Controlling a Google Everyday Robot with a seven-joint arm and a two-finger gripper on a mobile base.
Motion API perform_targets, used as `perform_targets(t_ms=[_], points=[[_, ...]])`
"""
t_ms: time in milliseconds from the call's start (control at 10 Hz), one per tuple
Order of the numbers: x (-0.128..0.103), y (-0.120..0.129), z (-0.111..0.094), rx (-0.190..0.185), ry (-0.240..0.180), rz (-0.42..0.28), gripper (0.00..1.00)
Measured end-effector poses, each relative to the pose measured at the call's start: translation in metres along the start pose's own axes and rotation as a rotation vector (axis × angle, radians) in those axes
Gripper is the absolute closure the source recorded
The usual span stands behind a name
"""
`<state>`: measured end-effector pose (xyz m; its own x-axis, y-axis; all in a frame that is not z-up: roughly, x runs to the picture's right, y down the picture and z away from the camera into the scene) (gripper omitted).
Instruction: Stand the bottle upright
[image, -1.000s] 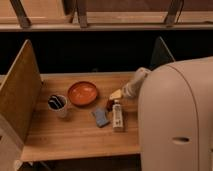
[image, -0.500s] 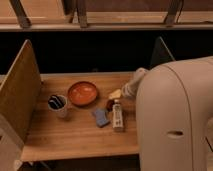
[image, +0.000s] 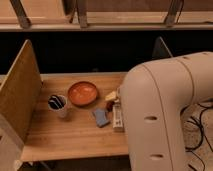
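Tabletop (image: 65, 136): bottle (image: 118, 118) flat beside sponge (image: 101, 117), arm (image: 165, 115) crowding right; pincer (image: 111, 96) spread nearby.

Looks like a lab test cell to me: a wooden surface (image: 75, 137) with board partitions (image: 20, 95), cables (image: 204, 117) on speckled floor (image: 192, 137); my pincer sits hidden behind the arm (image: 165, 110).

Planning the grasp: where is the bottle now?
In the camera view, the bottle lies flat right of centre on the table, beside the blue-grey sponge on its left; the hand is just beyond it.
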<state>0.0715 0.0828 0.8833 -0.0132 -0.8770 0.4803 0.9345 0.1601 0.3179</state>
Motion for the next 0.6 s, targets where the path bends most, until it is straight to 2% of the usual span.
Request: perform_targets(t_ms=[400, 500, 600], points=[[-0.001, 0.011, 0.03, -0.009, -0.052, 0.06, 0.2], [0.0, 0.013, 0.037, -0.003, -0.061, 0.075, 0.27], [-0.001, 0.013, 0.04, 0.005, -0.069, 0.081, 0.38]])
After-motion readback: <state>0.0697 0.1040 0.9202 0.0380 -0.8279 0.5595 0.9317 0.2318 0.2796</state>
